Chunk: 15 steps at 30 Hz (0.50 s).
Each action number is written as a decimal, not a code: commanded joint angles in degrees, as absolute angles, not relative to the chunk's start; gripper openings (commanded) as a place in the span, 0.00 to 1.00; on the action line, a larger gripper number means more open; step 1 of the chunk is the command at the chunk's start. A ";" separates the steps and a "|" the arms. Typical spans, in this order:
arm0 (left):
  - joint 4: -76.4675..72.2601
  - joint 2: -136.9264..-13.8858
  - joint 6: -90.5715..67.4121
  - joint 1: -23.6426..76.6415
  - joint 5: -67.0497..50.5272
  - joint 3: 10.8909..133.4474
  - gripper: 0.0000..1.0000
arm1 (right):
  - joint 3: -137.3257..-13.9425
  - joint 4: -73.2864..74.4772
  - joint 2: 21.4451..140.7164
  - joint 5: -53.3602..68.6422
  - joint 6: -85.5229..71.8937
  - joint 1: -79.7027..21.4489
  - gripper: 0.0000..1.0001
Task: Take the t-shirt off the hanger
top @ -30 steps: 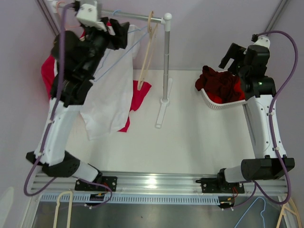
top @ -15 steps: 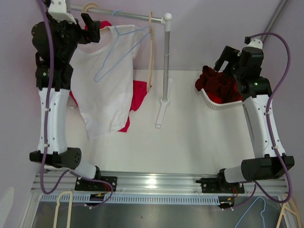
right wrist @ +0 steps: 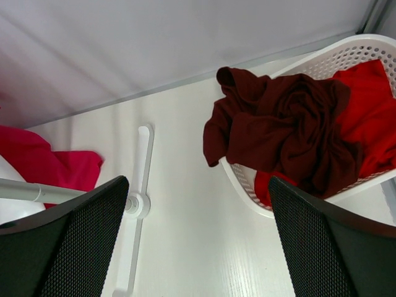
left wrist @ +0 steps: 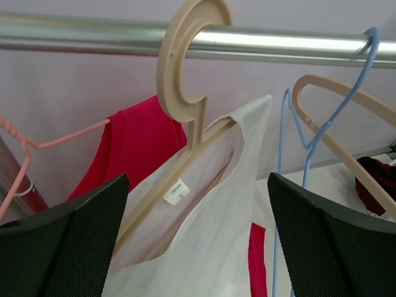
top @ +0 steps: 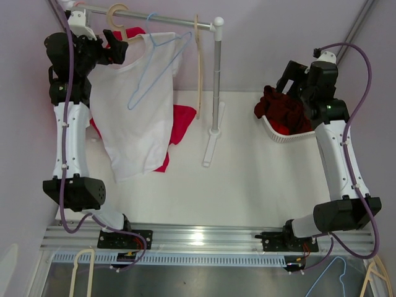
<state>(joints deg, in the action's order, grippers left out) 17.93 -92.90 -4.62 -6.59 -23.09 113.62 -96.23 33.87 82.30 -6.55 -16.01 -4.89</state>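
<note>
A white t-shirt [top: 133,117] hangs on a beige hanger [top: 117,13] hooked over the metal rail [top: 154,18] at the back left. In the left wrist view the hanger [left wrist: 179,62] runs down inside the t-shirt's [left wrist: 216,241] collar, where a small label shows. My left gripper [top: 116,47] is raised at the rail's left end, just left of the collar. It [left wrist: 198,185] is open and nothing sits between its fingers. My right gripper [top: 289,73] hovers open over the basket at the right, and it [right wrist: 198,182] holds nothing.
On the rail also hang a blue wire hanger [top: 148,68], a bare beige hanger [top: 198,68] and a pink wire hanger [left wrist: 25,145]. A red garment [top: 182,120] hangs behind the t-shirt. The rail's post [top: 216,80] stands mid-table. A white basket [top: 275,133] holds dark red clothes [top: 281,105].
My left arm has drawn back to the left, off the t-shirt's collar, and its jaws have widened. The t-shirt now hangs flat on the hanger. The right arm has barely shifted.
</note>
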 commanded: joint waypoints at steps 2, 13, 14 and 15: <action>11.60 -95.26 -6.32 -7.82 -29.44 116.45 0.96 | -97.46 31.46 83.49 -6.32 -15.91 -5.97 0.99; 3.26 -101.50 -7.47 -7.82 -33.49 119.79 0.88 | -100.02 31.64 86.66 -6.86 -15.21 -6.06 0.99; 2.82 -101.86 -7.56 -7.82 -33.05 120.40 0.88 | -100.11 31.55 86.92 -6.86 -15.12 -6.06 0.99; 1.86 -102.30 -7.73 -7.82 -32.18 120.67 0.88 | -100.28 31.47 87.01 -6.86 -14.94 -6.06 1.00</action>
